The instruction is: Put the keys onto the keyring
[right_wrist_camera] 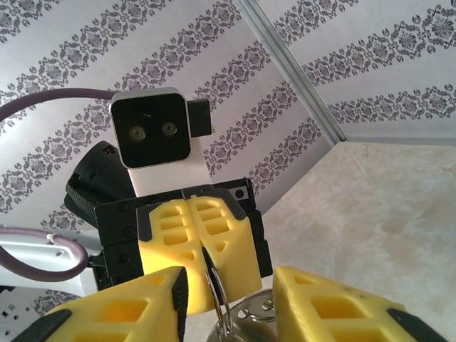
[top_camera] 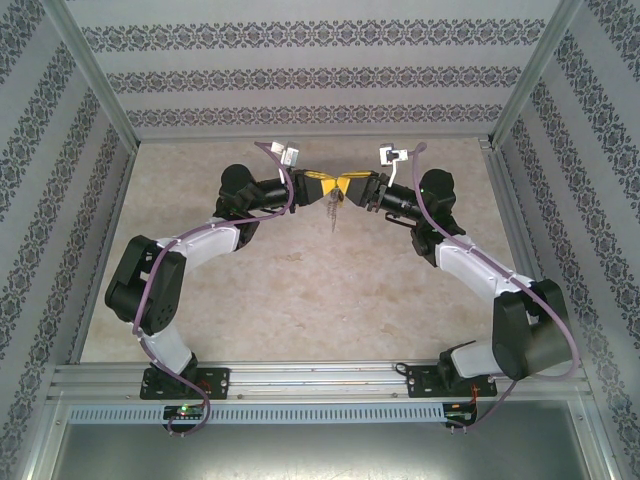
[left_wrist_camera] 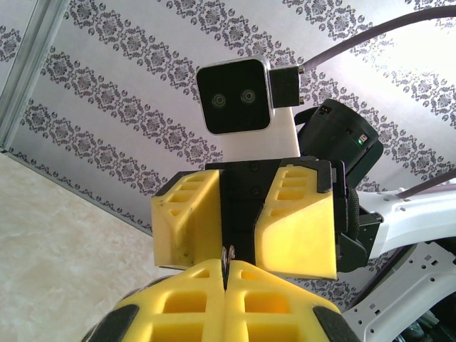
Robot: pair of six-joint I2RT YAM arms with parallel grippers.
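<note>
The lower part of the keyring (right_wrist_camera: 217, 299) is cut off by the bottom edge of the right wrist view, so its full outline cannot be traced. In the top view the item hanging below the meeting fingertips is too small and blurred to resolve into parts. In the left wrist view only a sliver of metal protrudes from the seam between the near fingers; the remainder is hidden inside the grip. The left gripper (right_wrist_camera: 203, 249) has its yellow fingers pressed together, and a thin grey metal loop of the keyring is clamped at their tips. A few silvery rings (right_wrist_camera: 253, 313) lie just right of that loop, partly cropped. The right gripper (left_wrist_camera: 242, 235) faces the left gripper tip to tip above the far middle of the table (top_camera: 300, 290). Its jaws stand apart with a clear gap. The loop sits in that gap, between the two fingers. Contact with either finger cannot be determined.
</note>
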